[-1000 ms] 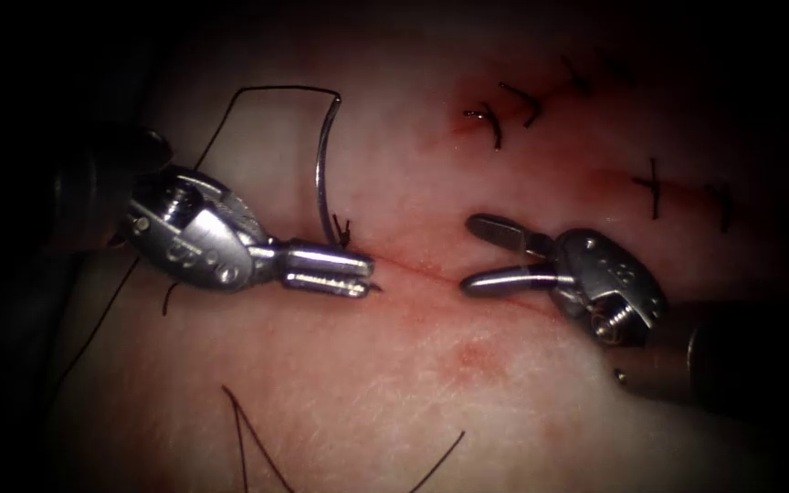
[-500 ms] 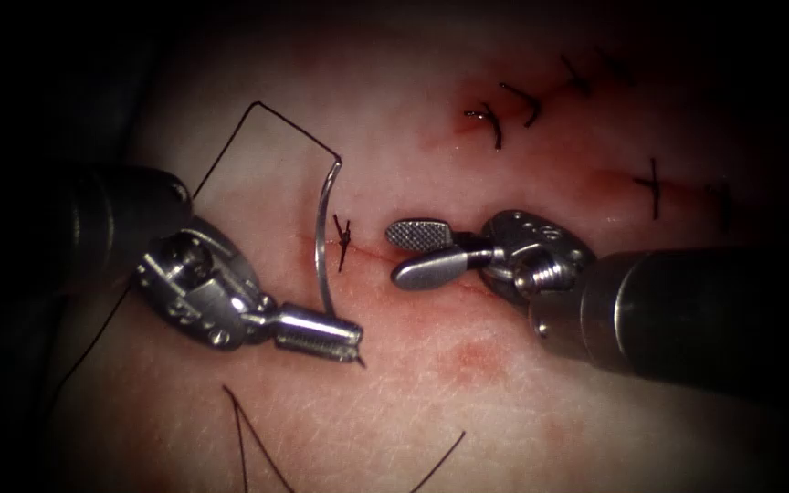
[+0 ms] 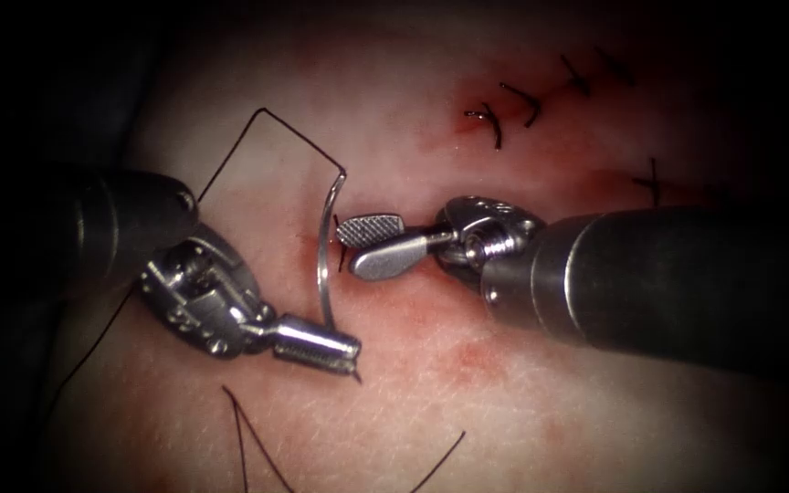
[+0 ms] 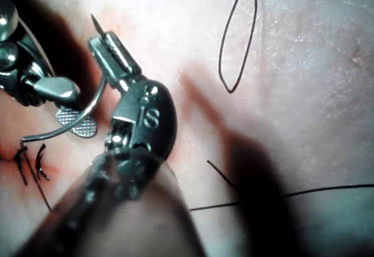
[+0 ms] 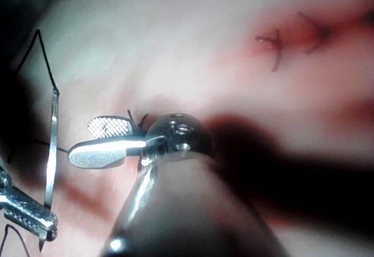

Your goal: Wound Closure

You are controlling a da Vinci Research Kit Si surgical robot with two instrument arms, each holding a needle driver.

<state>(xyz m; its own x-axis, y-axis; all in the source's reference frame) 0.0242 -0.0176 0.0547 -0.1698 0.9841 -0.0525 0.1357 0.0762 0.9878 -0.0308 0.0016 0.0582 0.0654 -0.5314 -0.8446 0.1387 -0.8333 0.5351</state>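
Beside needle (image 3: 324,251): right gripper (image 3: 360,246) agape, knot (image 3: 341,239) behind.

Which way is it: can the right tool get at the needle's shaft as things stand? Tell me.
Probably yes. The right tool has its jaws open, empty, just right of the needle, with nothing between them. The left tool holds the needle near its point, out of the tissue, so the mid-curve is bare. Thread trails from the needle's other end.

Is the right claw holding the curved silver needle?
No, the right claw is open and empty; the left claw grips the curved silver needle near its tip.
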